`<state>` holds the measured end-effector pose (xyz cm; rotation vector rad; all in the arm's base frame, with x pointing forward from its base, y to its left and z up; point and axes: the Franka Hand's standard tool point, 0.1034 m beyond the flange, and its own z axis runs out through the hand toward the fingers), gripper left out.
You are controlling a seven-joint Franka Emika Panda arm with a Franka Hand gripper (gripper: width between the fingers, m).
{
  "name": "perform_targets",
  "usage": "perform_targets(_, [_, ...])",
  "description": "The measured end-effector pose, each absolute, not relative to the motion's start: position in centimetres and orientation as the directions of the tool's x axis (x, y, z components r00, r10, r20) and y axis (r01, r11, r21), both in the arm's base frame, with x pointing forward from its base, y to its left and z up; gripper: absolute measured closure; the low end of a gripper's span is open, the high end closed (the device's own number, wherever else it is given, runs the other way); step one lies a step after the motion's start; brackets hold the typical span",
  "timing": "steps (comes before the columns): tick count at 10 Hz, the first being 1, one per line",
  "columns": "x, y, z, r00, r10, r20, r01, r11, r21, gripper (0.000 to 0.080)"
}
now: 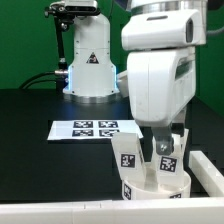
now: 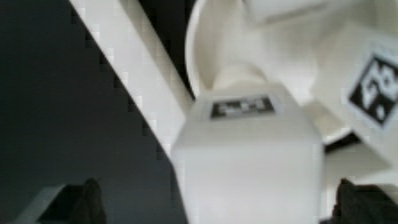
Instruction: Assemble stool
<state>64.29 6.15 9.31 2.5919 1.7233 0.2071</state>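
- The gripper hangs low over the stool parts with its jaws spread wide and nothing pinched between them. In the wrist view the two dark fingertips stand well apart, on either side of a white leg.
- Risk, as I judge it: the jaws straddle the leg without gripping it, so closing off-centre could push the leg sideways or tip it against the seat instead of seizing it.
- A second risk: the legs stand close together. A finger coming down between them could knock the neighbouring leg over, since it looks tall for its footing and leans slightly.
- A third: the wrist view is blurred, so how squarely the jaws line up with the leg cannot be judged well. A skewed grip on smooth plastic could let the part twist.
- The stool parts are white plastic: chunky block legs, each with a black-and-white square tag, and a rounded rimmed seat beneath them.
- Taking the marker board as landmark: the parts sit nearer the camera than the board and toward the exterior view's right of it, well apart from it on the black table.
- The legs look already seated in the seat, though the gripper body hides the middle.
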Motion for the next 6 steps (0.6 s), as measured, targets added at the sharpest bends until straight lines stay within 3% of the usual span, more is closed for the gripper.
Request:
perform_targets(4, [64.07,6.01,8.08,0.398,0.912,0.095,0.911,-0.405,0.081,0.0151])
perform_targets(6, [64.03,5.97,7.99,0.416,0.904,0.096,0.902,-0.424,0.078,0.0408])
